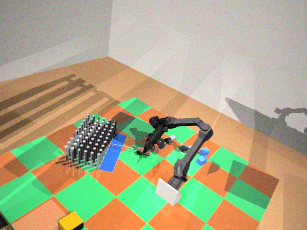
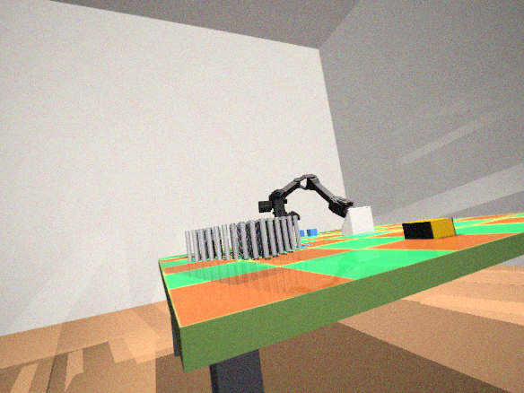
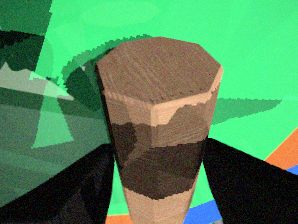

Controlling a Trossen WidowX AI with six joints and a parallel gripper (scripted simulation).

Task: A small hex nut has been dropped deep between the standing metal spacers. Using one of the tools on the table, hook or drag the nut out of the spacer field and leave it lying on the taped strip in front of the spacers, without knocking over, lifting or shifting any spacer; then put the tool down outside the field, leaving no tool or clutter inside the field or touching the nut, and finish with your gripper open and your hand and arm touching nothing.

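Observation:
My gripper [image 1: 144,151] [image 3: 157,151] is shut on the wooden handle [image 1: 140,149] [image 3: 160,70] of a tool, low over the table on the arm's side of the strip. The tool's thin metal rod [image 1: 126,147] points toward the spacers, and its end is over the blue taped strip [image 1: 108,165], near the front spacers. Whether it touches the strip cannot be told. The metal spacers [image 1: 85,157] [image 2: 254,242] stand upright in rows. The nut cannot be made out; a tiny bright detail shows at the rod's end but is too small to identify.
Two blue cubes [image 1: 204,151] [image 1: 202,160] and a dark object [image 1: 183,148] lie behind the gripper. A white-ended object [image 1: 172,137] lies nearer it. A white block [image 1: 168,194] [image 2: 360,222] stands by the arm's base. A yellow and black block [image 1: 70,221] [image 2: 442,228] is farther off.

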